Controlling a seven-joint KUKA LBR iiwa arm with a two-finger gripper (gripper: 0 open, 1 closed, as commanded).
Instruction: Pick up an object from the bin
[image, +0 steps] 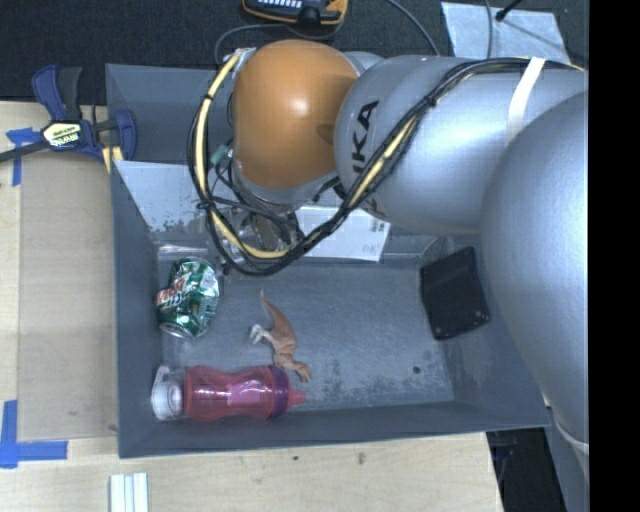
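Note:
My gripper (251, 233) shows as a bit of metal below the arm's orange cover, near the bin's back left. It hangs just right of and behind a crushed green drink can (188, 297) that lies by the left wall. A small brown toy dinosaur (280, 341) lies in front of the gripper, near the middle of the floor. Nothing can be seen held.
A pink plastic bottle with a white cap (228, 393) lies along the front wall. A black block (455, 293) rests at the right. A white labelled box (350, 236) sits by the back wall, partly under the arm, which covers the bin's back right.

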